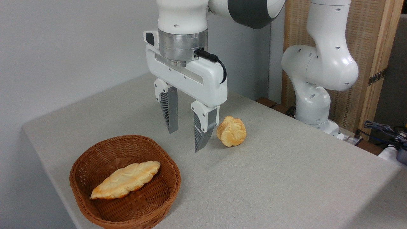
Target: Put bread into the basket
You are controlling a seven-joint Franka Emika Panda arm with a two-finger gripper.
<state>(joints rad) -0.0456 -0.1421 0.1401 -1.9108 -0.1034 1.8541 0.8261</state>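
The bread (231,131), a small knobbly golden-tan bun, rests on the grey table near its middle. My gripper (185,141) hangs open just left of the bun, pointing down, with nothing between its grey ribbed fingers (169,111). The right fingertip is well above the height of the bun and does not touch it. The brown wicker basket (95,159) stands at the front left of the table, below and left of the gripper.
A long pale braided loaf (126,179) lies inside the basket. The arm's white base (313,95) stands at the table's back right, with cables (381,128) beyond it. The table's left edge (47,171) runs just past the basket.
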